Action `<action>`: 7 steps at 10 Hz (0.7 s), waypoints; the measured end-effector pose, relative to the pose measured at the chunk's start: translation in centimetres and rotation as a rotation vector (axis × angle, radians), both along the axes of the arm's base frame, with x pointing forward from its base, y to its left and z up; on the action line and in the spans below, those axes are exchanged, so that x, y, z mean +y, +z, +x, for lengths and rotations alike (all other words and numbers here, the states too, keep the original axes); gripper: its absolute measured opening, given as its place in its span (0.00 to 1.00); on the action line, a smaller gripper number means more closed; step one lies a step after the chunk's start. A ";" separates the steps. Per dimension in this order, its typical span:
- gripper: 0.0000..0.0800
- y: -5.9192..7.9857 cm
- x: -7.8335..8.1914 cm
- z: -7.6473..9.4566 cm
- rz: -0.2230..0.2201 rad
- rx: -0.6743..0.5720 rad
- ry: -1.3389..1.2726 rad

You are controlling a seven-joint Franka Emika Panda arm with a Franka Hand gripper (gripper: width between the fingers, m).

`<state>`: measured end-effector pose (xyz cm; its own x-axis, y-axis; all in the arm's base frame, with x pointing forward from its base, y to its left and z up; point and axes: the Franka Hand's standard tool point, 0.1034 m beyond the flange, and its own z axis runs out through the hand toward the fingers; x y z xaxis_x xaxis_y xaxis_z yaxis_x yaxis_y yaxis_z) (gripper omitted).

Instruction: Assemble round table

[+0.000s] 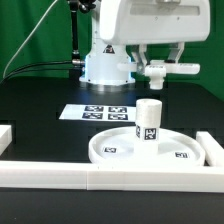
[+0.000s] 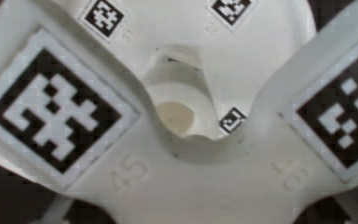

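The large rimmed round disc [image 1: 112,150] lies flat on the table near the front. The short cylindrical leg [image 1: 149,120] stands upright on its middle, tags on its side. My gripper [image 1: 161,66] is up in the air behind and a little toward the exterior view's right of the leg, shut on the cross-shaped foot [image 1: 170,70]. In the wrist view the foot [image 2: 176,175] fills the picture, with big tags on two arms and the leg's top seen past it in the middle. My fingers are hidden there.
The marker board [image 1: 97,112] lies flat behind the disc. Long white border rails run along the front [image 1: 90,178] and at the exterior view's right [image 1: 214,150] and left [image 1: 6,136]. The arm's white base [image 1: 105,65] stands at the back.
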<state>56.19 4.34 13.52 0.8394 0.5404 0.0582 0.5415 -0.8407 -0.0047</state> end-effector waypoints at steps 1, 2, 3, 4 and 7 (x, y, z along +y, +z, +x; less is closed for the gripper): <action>0.56 -0.4 0.0 -0.1 -0.001 0.003 -0.001; 0.56 -0.8 -0.3 -0.3 -0.002 0.008 -0.004; 0.56 -0.9 -0.5 -0.4 -0.003 0.012 -0.008; 0.56 -1.1 -0.6 -0.4 -0.003 0.014 -0.010; 0.56 -1.3 -0.6 -0.4 -0.003 0.009 -0.010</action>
<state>55.84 3.70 12.19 0.8454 0.5319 0.0487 0.5328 -0.8462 -0.0069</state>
